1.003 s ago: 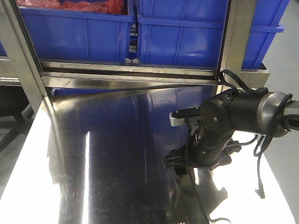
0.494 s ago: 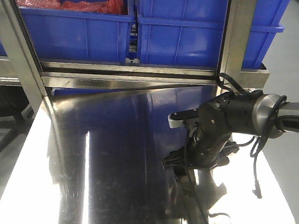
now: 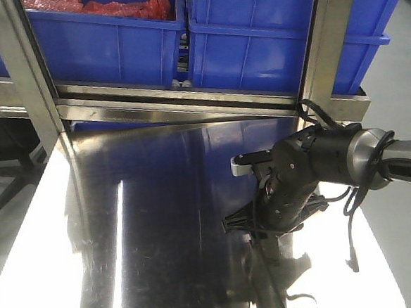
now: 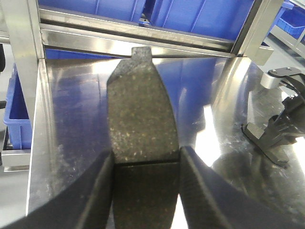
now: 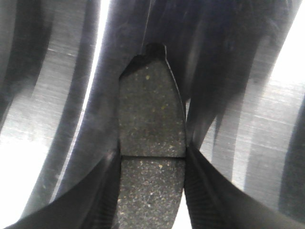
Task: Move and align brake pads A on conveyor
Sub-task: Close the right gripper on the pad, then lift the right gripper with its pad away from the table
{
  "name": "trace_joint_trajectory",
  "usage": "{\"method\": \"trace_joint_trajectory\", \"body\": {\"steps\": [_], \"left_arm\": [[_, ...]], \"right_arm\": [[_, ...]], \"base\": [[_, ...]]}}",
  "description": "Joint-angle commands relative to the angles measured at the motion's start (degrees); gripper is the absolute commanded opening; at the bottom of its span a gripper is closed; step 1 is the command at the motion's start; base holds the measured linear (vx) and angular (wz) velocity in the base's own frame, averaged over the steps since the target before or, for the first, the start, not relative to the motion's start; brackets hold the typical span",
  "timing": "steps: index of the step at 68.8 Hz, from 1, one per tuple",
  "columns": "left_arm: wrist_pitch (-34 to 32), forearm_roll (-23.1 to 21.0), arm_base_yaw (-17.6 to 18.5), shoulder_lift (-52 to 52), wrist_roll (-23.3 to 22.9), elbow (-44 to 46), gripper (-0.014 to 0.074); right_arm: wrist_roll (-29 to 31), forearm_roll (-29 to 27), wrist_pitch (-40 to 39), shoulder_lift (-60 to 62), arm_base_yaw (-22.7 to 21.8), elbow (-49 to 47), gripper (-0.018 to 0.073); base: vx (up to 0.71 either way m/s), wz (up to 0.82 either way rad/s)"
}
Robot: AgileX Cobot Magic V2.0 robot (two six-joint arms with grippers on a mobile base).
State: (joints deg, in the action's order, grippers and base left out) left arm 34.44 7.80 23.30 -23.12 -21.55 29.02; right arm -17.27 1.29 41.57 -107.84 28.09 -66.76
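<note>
A dark-grey speckled brake pad point(image 4: 140, 109) with a thin groove across its middle sits between the fingers of my left gripper point(image 4: 146, 164), which is shut on it above the shiny steel tabletop point(image 4: 71, 124). A second brake pad point(image 5: 150, 119) of the same kind is clamped at its groove by my right gripper point(image 5: 151, 157), low over the steel. In the front view the right gripper point(image 3: 242, 223) hangs at the table's right side, pointing down. The left arm is outside the front view. The conveyor is out of view.
Two large blue bins point(image 3: 106, 41) point(image 3: 275, 36) stand on a steel rack behind the steel tabletop point(image 3: 161, 220). Upright steel posts point(image 3: 19, 68) point(image 3: 328, 40) flank the table's back edge. The right arm's cables point(image 3: 352, 228) hang near the table's right edge.
The right gripper has closed on its pad, low over the steel table. Nothing else in the front view has moved.
</note>
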Motion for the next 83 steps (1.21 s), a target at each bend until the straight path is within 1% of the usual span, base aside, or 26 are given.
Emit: {"method": "trace_joint_trajectory", "body": {"steps": [1, 8, 30, 48, 55, 67, 75, 83], "left_arm": [[-5.22, 0.30, 0.23, -0.18, -0.04, 1.71, 0.0146], [-5.22, 0.30, 0.23, -0.18, -0.04, 1.71, 0.0146], [-5.22, 0.30, 0.23, -0.18, -0.04, 1.71, 0.0146], [-5.22, 0.30, 0.23, -0.18, -0.04, 1.71, 0.0146], [-5.22, 0.30, 0.23, -0.18, -0.04, 1.71, 0.0146], [-5.22, 0.30, 0.23, -0.18, -0.04, 1.71, 0.0146], [-5.22, 0.30, 0.23, -0.18, -0.04, 1.71, 0.0146], [-5.22, 0.30, 0.23, -0.18, -0.04, 1.71, 0.0146]], "right_arm": [[0.50, 0.76, -0.77, 2.61, -0.08, -1.33, 0.0044], [0.50, 1.02, -0.77, 2.72, -0.08, -1.33, -0.0015], [0.45, 1.21, -0.63, 7.45, -0.08, -1.05, -0.0010], [0.87, 1.21, 0.42, 14.32, -0.08, -0.47, -0.0010], [1.35, 1.21, -2.42, 19.41, -0.08, 3.99, -0.0010], [1.68, 1.40, -7.97, 31.45, -0.08, 16.29, -0.0010], [2.00, 1.70, -9.30, 39.59, -0.08, 22.70, -0.0010], [2.00, 3.81, -9.94, 47.60, -0.08, 27.17, -0.0010]], "base": [[0.00, 0.00], [0.00, 0.00], [0.00, 0.00], [0.00, 0.00], [0.00, 0.00], [0.00, 0.00], [0.00, 0.00], [0.00, 0.00]]}}
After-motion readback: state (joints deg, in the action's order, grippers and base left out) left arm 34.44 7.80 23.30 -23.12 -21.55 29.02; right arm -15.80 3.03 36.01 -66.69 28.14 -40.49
